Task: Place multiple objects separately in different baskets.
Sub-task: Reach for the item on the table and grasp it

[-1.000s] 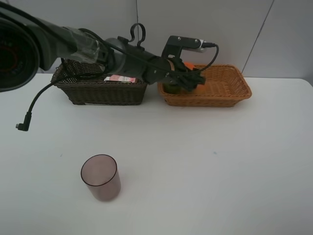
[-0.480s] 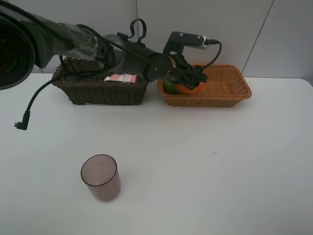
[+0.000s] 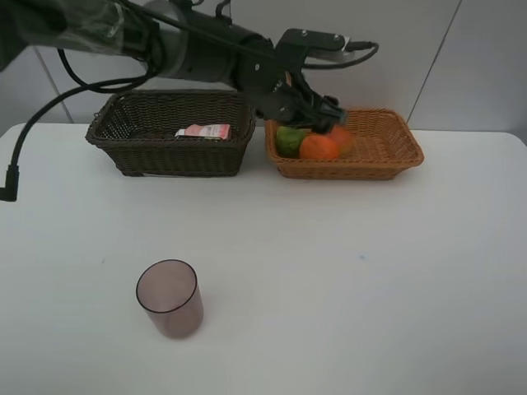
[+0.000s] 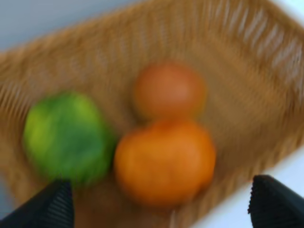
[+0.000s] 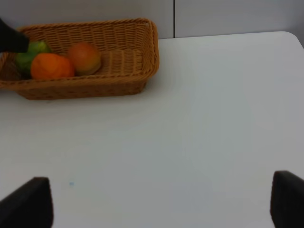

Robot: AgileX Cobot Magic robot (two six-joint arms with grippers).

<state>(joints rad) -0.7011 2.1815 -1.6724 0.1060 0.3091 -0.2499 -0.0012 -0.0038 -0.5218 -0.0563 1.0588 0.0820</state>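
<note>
Tan basket (image 3: 387, 140): holds orange (image 3: 319, 147), green fruit (image 3: 288, 140), red-yellow fruit (image 3: 339, 136), clustered at its end nearest the dark basket.
Dark basket (image 3: 148, 156): beside the tan basket; pink bottle (image 3: 202, 132) lies inside.
Cup (image 3: 170, 298): translucent mauve, upright, well apart from the tan basket.
Left gripper (image 3: 323, 122): jaws apart, empty, above the fruits.
Right gripper (image 5: 161, 202): jaws apart, empty.

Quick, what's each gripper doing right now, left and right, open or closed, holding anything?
Left gripper: open, holding nothing, above the orange in the light basket.
Right gripper: open, holding nothing, over bare table.
</note>
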